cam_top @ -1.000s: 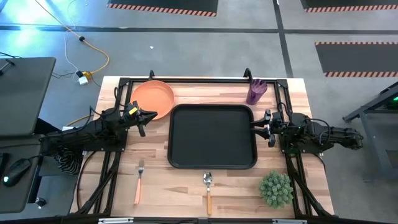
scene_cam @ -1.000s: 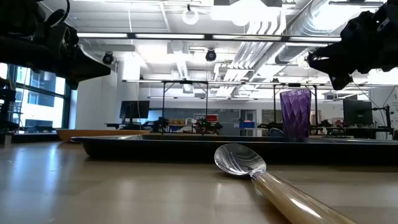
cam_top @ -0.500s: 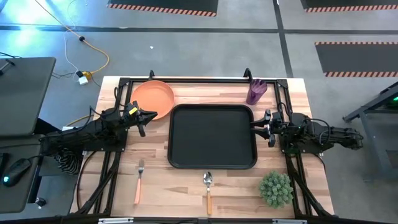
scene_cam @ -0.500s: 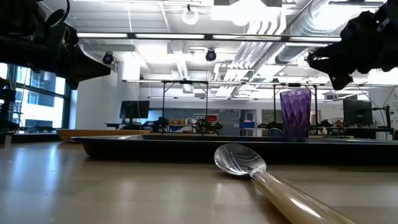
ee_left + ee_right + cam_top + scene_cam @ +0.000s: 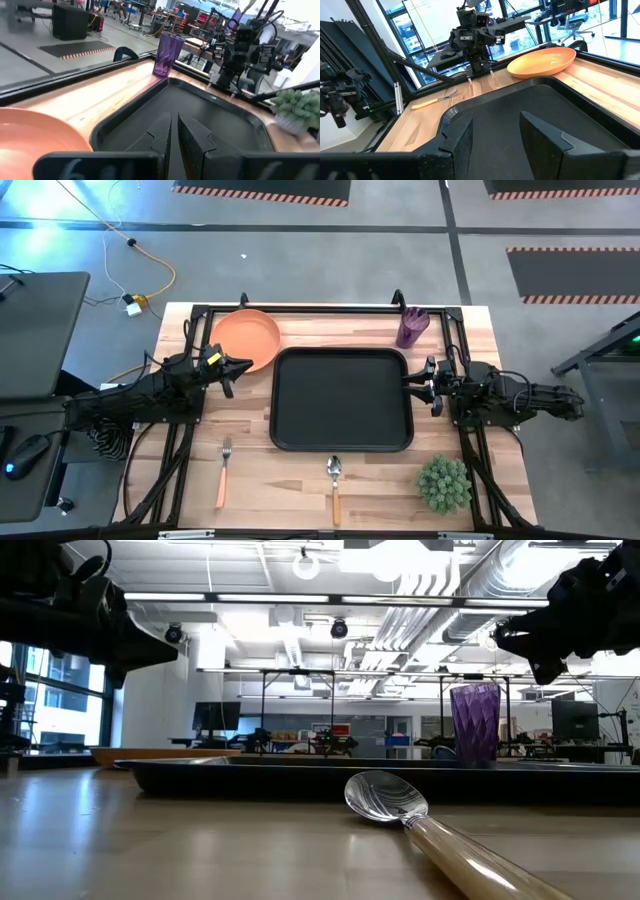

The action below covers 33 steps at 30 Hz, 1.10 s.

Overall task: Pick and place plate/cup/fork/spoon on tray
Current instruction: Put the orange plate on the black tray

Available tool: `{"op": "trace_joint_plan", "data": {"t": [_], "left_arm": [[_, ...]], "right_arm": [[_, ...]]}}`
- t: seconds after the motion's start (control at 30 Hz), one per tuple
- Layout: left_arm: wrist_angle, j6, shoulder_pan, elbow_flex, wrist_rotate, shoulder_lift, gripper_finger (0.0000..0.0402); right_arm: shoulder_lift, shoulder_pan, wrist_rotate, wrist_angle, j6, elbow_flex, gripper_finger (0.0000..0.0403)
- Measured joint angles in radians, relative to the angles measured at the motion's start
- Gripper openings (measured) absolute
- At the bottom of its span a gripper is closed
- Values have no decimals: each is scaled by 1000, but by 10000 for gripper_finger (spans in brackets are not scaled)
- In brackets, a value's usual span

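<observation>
The black tray (image 5: 342,399) lies in the middle of the table. The orange plate (image 5: 246,338) rests flat at the far left, beside the tray's far left corner. The purple cup (image 5: 411,327) stands upright at the far right. The fork (image 5: 224,470) and the spoon (image 5: 335,485) lie flat near the front edge. My left gripper (image 5: 243,366) hovers at the tray's left edge, just near of the plate, shut and empty (image 5: 174,132). My right gripper (image 5: 418,385) hovers at the tray's right edge, open and empty (image 5: 495,130).
A small green potted plant (image 5: 443,483) stands at the front right corner. Black frame rails (image 5: 300,309) run along the far edge and the table's sides. Bare wood lies between the fork and the spoon.
</observation>
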Motion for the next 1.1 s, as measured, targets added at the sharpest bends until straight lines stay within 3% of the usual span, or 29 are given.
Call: {"op": "trace_joint_plan", "data": {"t": [0.6, 1.1], "left_arm": [[0, -303, 0, 0, 0, 0, 23], [0, -314, 1, 0, 1, 0, 23]], "right_arm": [[0, 0, 0, 0, 0, 0, 154], [0, 0, 0, 0, 0, 0, 154]]}}
